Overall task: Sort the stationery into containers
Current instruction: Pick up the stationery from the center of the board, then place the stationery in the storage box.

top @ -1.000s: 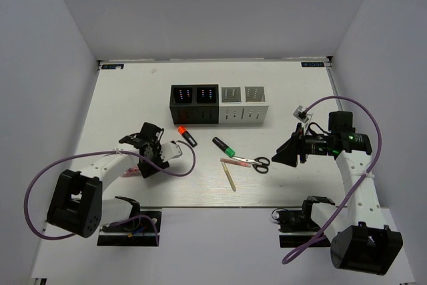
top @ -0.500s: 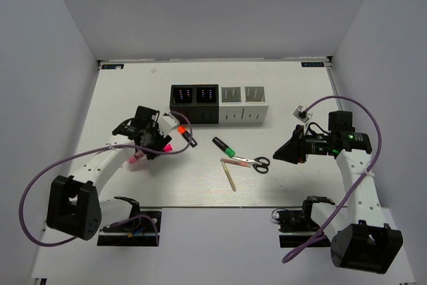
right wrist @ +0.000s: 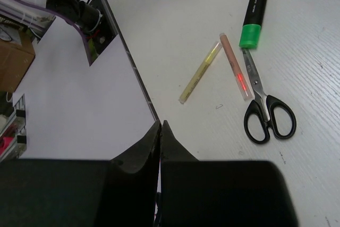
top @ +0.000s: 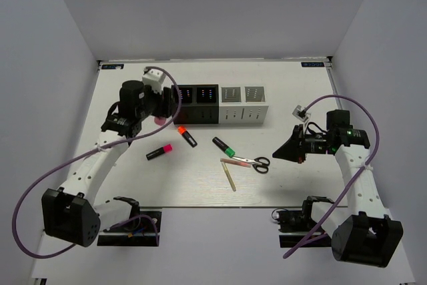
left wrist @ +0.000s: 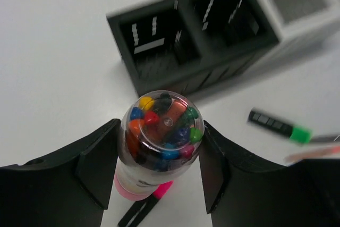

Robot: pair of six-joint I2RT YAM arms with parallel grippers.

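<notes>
My left gripper (top: 159, 113) (left wrist: 161, 131) is shut on a clear round tube of coloured pins (left wrist: 162, 131) with a pink base, held in the air just left of the containers (top: 220, 105). These are two black cubes (left wrist: 180, 46) and two white ones (top: 243, 105). Highlighters lie on the table: pink cap (top: 159, 152) (left wrist: 146, 206), orange cap (top: 187, 136), green cap (top: 224, 146) (right wrist: 254, 14). Scissors (top: 255, 163) (right wrist: 265, 107), a thin pink stick (right wrist: 234, 65) and a pale stick (top: 230, 177) (right wrist: 201, 73) lie right of centre. My right gripper (top: 280, 153) (right wrist: 160, 126) is shut and empty, right of the scissors.
White walls enclose the table (top: 127, 185) on the left, back and right. The table's near edge (right wrist: 127, 51) runs close below the sticks. Purple cables loop beside both arms.
My left gripper has lifted the tube from the near left and carried it up beside the black containers, leaving the pink-capped highlighter in plain view. The right gripper has closed.
</notes>
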